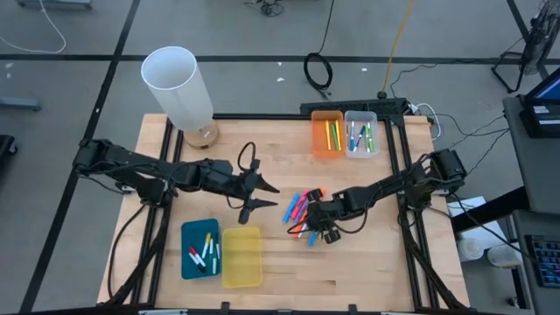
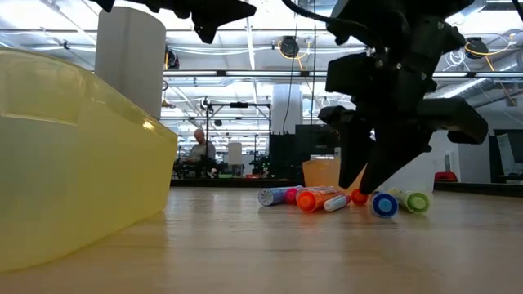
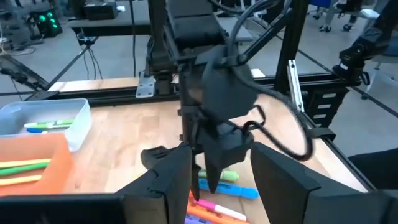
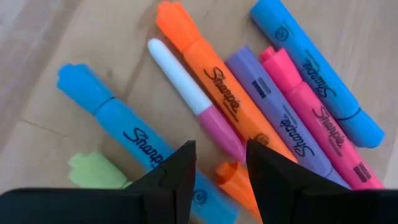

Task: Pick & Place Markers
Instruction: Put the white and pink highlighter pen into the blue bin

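On the wooden worktop [image 1: 367, 254] there are four flat bins. Two stand at the far edge near the right corner: an orange bin [image 1: 327, 136] with about three markers inside, yellow and green, and just beside it a clear bin [image 1: 361, 133] with about four thin markers. Two more stand at the near edge toward the left corner: a teal bin [image 1: 199, 248] holding about five thin white markers with red and black caps, and touching it a yellow bin [image 1: 241, 256] in which no marker can be seen. A loose pile of markers [image 1: 302, 210] lies in the middle of the worktop; the right wrist view shows eight of them: two blue, two orange, one pink, one purple, one green, and one white with a pink cap [image 4: 196, 101]. The right gripper [image 1: 320, 229] stands down on this pile, its fingers parted with an orange marker [image 4: 233, 180] between the tips; I cannot tell if they grip it. The left gripper [image 1: 260, 196] is raised above the middle, its fingers spread and holding nothing. One tall white cylinder [image 1: 178, 87] stands at the far left corner. The near right part of the worktop is free for moving.
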Tool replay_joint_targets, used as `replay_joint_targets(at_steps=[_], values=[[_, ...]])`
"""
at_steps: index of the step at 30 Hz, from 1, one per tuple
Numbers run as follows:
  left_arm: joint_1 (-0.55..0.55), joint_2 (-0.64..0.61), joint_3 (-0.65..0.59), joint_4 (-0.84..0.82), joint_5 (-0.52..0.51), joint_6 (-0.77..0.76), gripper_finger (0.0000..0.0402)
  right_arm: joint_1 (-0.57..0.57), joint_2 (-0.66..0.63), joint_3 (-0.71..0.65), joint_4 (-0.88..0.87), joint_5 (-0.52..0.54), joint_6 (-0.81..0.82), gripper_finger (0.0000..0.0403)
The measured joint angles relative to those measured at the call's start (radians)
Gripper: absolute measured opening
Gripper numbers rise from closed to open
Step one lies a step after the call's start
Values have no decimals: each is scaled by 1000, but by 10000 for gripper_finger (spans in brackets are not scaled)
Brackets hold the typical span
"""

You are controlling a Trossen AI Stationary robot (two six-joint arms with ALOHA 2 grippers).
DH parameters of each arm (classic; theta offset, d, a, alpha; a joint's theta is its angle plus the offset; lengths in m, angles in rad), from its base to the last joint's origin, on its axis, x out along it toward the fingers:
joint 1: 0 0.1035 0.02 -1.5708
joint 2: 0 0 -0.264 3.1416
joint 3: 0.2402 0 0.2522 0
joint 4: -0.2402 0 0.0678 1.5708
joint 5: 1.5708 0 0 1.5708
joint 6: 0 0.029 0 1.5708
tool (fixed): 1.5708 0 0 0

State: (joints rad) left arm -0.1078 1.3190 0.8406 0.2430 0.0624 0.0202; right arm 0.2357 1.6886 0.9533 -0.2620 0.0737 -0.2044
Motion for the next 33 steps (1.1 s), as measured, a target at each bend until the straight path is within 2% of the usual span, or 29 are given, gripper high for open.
replay_joint_targets(at_steps=[5, 12, 20, 29, 33], values=[[-4, 0, 0, 0, 0, 5, 170, -14, 0, -11, 12, -9, -18, 130], [20, 0, 0, 0, 0, -2, 170, -20, 24, -12, 93, -105, -52, 130], [22, 0, 0, -22, -1, -23, 170, -26, 104, -8, 142, -105, -80, 130], [23, 1, 0, -31, -22, -24, 171, -33, 98, -10, 116, -108, -69, 129], [23, 1, 0, -31, -23, -39, 171, -33, 98, -10, 110, -111, -62, 109]])
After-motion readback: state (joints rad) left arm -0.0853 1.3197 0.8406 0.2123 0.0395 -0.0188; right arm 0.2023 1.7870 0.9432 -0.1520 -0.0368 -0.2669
